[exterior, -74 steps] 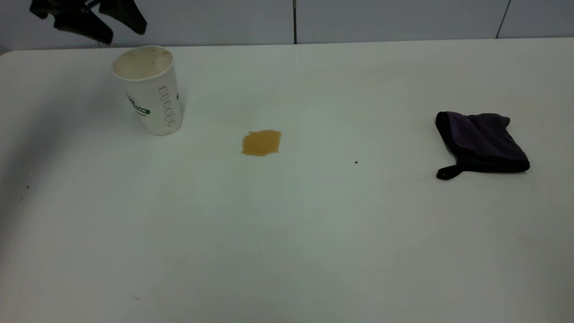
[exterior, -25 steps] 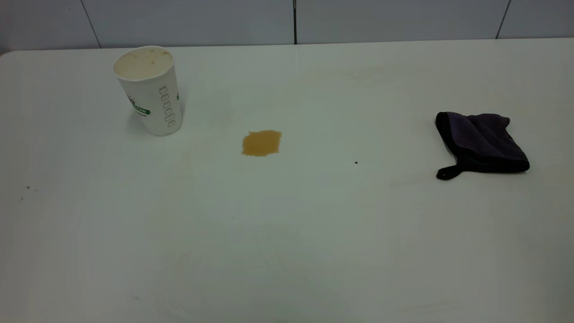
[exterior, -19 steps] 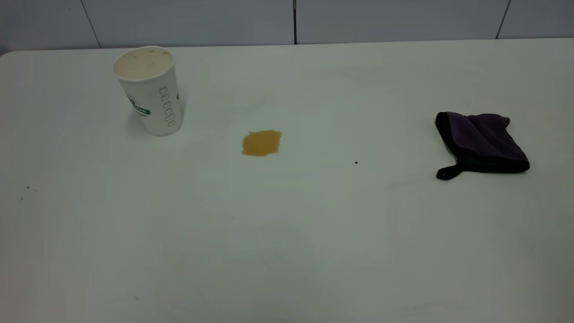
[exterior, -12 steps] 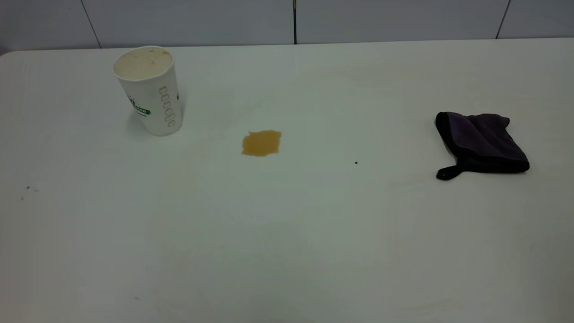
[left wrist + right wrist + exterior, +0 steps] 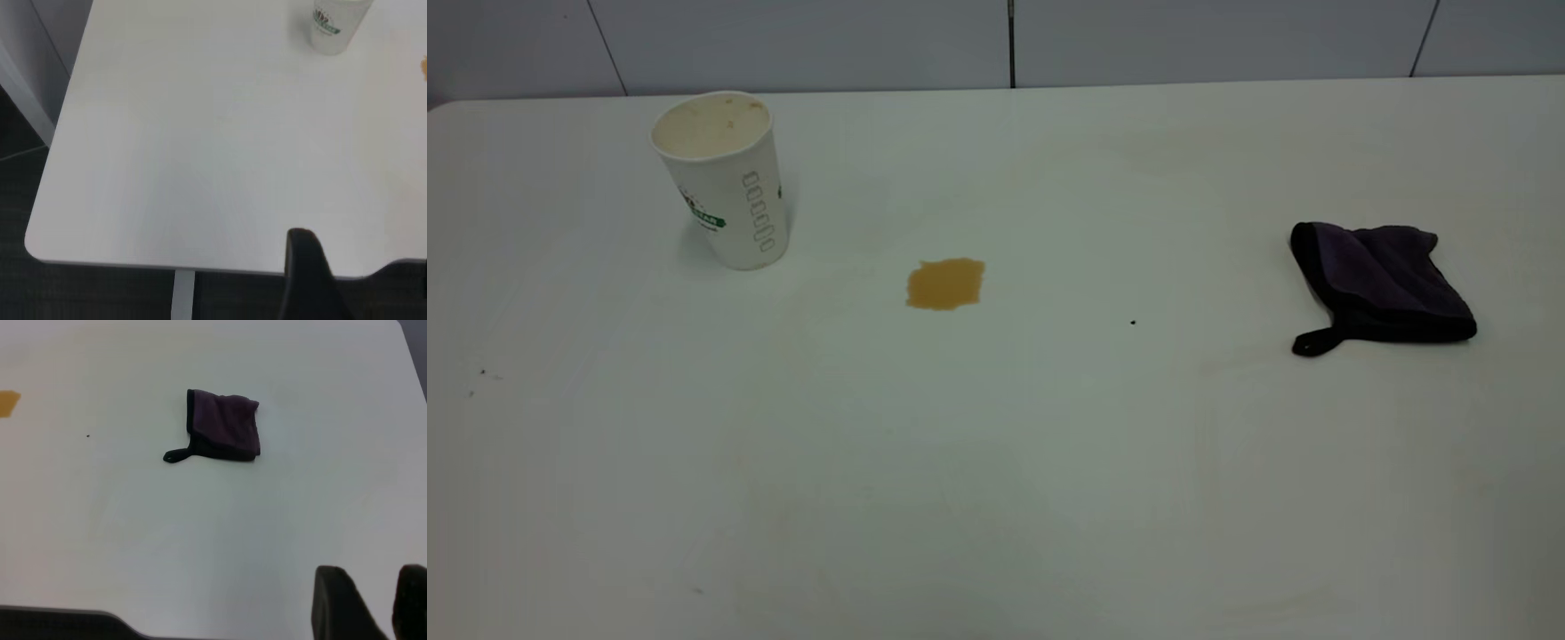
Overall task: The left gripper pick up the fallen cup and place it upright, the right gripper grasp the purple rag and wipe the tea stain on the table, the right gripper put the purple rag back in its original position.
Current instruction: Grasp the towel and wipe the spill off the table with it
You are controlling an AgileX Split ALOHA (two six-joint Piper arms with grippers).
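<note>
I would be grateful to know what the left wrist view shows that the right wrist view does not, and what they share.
Only the left wrist view shows the upright cup and the left tool's dark tip. Only the right wrist view shows the purple rag, a tiny black speck and the right tool, its fingers apart. Both show the white table and a sliver of the tea stain at the picture's edge.

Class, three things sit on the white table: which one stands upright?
The fallen cup stands upright, mouth up; the purple rag and tea stain lie flat.
</note>
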